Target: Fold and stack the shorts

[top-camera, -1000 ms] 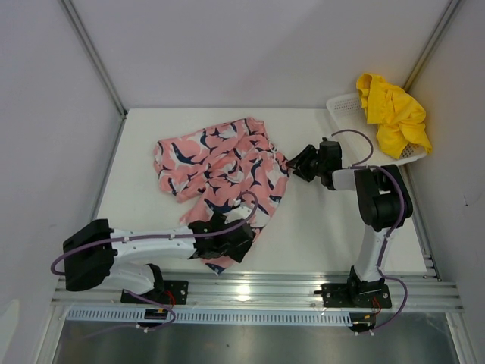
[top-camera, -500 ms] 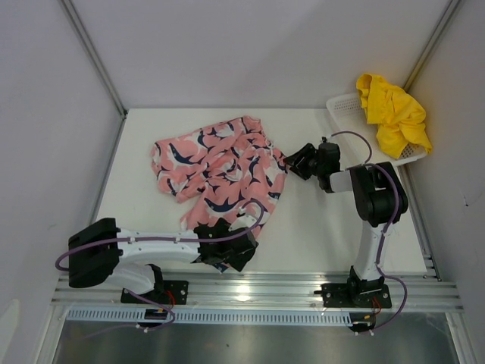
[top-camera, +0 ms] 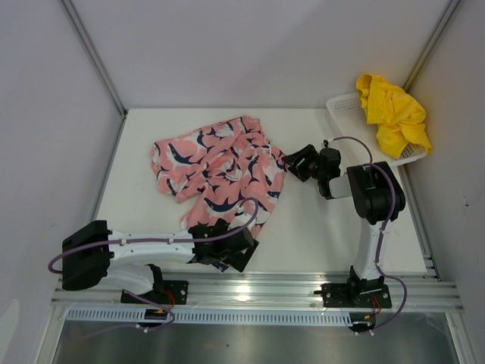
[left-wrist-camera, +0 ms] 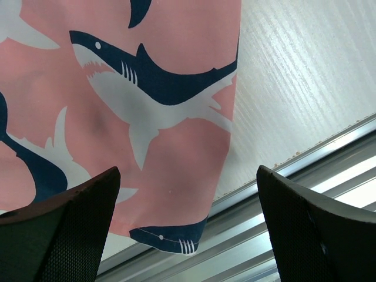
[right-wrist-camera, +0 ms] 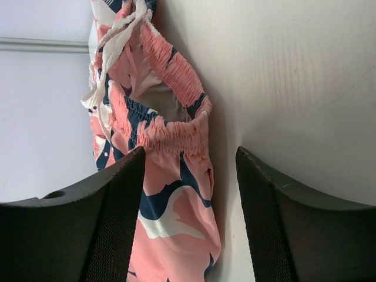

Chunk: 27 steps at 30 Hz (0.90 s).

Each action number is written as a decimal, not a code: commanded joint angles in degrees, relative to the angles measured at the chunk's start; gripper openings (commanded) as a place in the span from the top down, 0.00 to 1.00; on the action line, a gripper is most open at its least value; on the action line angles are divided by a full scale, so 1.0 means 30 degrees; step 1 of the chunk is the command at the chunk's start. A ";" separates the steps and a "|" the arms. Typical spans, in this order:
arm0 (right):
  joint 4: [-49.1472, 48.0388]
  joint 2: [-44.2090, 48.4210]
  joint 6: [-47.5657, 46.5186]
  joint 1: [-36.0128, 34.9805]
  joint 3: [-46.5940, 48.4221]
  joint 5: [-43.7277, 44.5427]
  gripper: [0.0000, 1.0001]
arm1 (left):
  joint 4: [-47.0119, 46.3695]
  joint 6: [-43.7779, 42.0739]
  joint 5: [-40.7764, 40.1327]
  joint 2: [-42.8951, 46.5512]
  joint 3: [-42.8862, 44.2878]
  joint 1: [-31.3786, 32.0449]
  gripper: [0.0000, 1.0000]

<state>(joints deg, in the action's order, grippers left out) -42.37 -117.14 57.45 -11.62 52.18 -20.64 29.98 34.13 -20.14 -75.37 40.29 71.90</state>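
2 pairs of shorts are in sight. The pink shorts, printed with navy and white sharks, lie rumpled and spread on the desk. The yellow shorts are heaped in the white basket at the far right corner, spilling over its rim.

My left tool sits low at the near hem of the pink shorts, close to the rail along the desk's front edge. Its fingers stand wide apart, and the wrist view shows the hem lying between them with nothing pinched.

My right tool is at the right side of the same pair, pointing at the gathered waistband. Its fingers are apart too. The elastic band lies in the gap, close against 1 finger and free of the other, with a white drawstring beyond it. The 2 pairs are well apart.
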 commanded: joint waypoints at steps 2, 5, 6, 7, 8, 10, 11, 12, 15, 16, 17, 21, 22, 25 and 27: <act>-0.1837 -0.0387 0.0858 0.0210 -0.0722 0.0054 0.37 | 0.0318 0.0605 0.0152 0.0866 0.0221 0.0145 0.01; -0.1612 -0.0444 0.0744 0.0240 -0.0465 -0.0149 0.34 | 0.0291 0.0606 0.0297 0.1101 0.0280 0.0145 0.01; -0.1580 -0.0706 0.0655 0.0211 -0.0258 -0.0266 0.34 | 0.0233 0.0577 0.0385 0.1130 0.0280 0.0145 0.01; -0.1696 -0.0795 0.0712 0.0181 -0.0169 -0.0412 0.34 | 0.0203 0.0577 0.0502 0.1130 0.0280 0.0145 0.01; -0.2248 -0.0912 0.0974 0.0181 -0.0197 -0.0443 0.35 | 0.0261 0.0577 0.0503 0.1072 0.0309 0.0145 0.01; -0.2459 -0.1118 0.1210 0.0181 -0.0139 -0.0443 0.38 | 0.0407 0.0547 0.0532 0.1043 0.0367 0.0145 0.01; -0.2227 -0.1235 0.1211 0.0181 0.0035 -0.0501 0.41 | 0.0408 0.0518 0.0590 0.1014 0.0397 0.0145 0.01; -0.2108 -0.1468 0.1153 0.0152 0.0414 -0.0560 0.43 | 0.0379 0.0518 0.0591 0.1042 0.0368 0.0145 0.01; -0.1873 -0.1850 0.1152 0.0064 0.0972 -0.0706 0.56 | 0.0262 0.0489 0.0708 0.1101 0.0280 0.0174 0.01; -0.1844 -0.1909 0.1210 0.0093 0.1033 -0.0707 0.58 | 0.0262 0.0489 0.0708 0.1101 0.0309 0.0145 0.01; -0.1902 -0.1968 0.1211 0.0093 0.1062 -0.0707 0.63 | 0.0262 0.0489 0.0795 0.1130 0.0280 0.0145 0.01; -0.0589 -0.1268 0.0627 0.0180 0.0946 -0.0008 0.84 | 0.0145 0.0080 0.1321 0.0955 0.0075 0.0145 0.01; 0.0170 -0.1004 -0.0013 0.0181 0.1032 0.0258 0.87 | 0.0086 -0.0066 0.1468 0.0955 -0.0012 0.0174 0.01; 0.3450 0.0255 -0.1943 0.0240 0.1733 0.1195 1.00 | -0.0088 -0.0826 0.1879 0.1130 -0.0276 0.0291 0.01; 0.5913 0.1164 -0.2915 0.0152 0.2115 0.2013 1.00 | -0.0207 -0.1092 0.2055 0.1393 -0.0480 0.0466 0.01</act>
<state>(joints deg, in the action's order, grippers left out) -35.64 -119.07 55.86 -11.16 55.44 -19.51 30.50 33.30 -15.90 -73.56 39.81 72.18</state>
